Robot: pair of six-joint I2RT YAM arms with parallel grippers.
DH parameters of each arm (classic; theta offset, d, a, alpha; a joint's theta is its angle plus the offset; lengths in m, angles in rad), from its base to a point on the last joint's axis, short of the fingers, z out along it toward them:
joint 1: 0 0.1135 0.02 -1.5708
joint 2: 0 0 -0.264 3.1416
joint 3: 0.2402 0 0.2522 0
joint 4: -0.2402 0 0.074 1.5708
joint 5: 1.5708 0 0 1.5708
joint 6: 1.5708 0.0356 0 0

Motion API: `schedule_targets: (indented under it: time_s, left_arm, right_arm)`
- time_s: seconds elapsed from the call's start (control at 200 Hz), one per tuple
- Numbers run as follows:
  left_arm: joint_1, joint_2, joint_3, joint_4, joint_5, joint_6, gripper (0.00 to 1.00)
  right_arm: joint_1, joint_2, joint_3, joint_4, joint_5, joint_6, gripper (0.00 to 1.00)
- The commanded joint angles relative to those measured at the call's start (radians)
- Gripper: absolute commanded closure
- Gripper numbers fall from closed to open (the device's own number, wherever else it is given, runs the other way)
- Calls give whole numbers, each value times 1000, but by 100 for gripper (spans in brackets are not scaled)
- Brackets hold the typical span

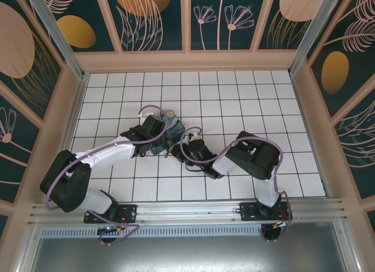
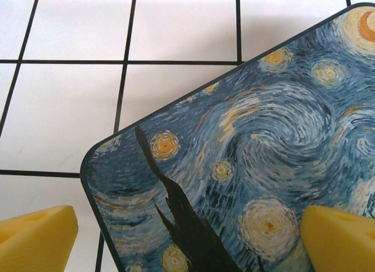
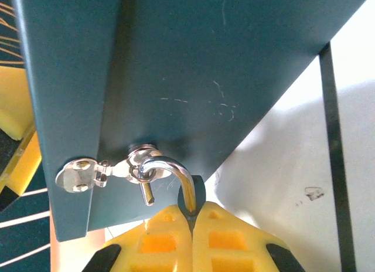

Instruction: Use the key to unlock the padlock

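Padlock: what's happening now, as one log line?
right claw: shut on padlock shackle | padlock: hooked through box latch | left claw: open over box corner

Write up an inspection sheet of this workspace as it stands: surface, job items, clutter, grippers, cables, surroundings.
Surface: white tiled table with dark grout lines; one small scuff mark.
Job's things: padlock, silver shackle hooked through the hasp on the side of the starry-night box; its body is hidden between the fingers.
Clutter: nothing seen.
Grippers: left gripper open, fingers spread at a corner of the box lid; right gripper shut on the padlock.
Cables: purple cables looped along both arms.
Surroundings: floral wall panels on three sides; aluminium rail at the near edge.
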Motion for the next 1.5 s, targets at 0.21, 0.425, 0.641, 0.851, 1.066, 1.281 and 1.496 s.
schedule_targets:
  time_s: [0.21, 0.425, 0.641, 0.851, 1.066, 1.281, 1.496]
  left_arm:
    - [2, 91, -47, -121, 37, 33, 4]
    - [-3, 112, -41, -123, 48, 41, 6]
    - [-12, 131, -35, -124, 48, 42, 6]
    - [-20, 153, -22, -126, 47, 47, 7]
    - [-35, 187, 0, -134, 46, 50, 7]
    - [-42, 202, 12, -143, 41, 51, 7]
    - [-41, 157, 31, -144, 56, 51, 1]
  right_arm:
    - [-56, -23, -14, -155, 103, 63, 100]
    - [-119, -80, -3, -247, 80, 4, 100]
    - [-189, -129, 41, -417, 52, -92, 100]
    - [-244, -121, 213, -766, -9, -245, 100]
    - [-261, -93, 346, -1006, 24, -364, 100]
    - [-333, -118, 319, -969, -15, -386, 100]
    - [-370, -184, 247, -915, -58, -360, 100]
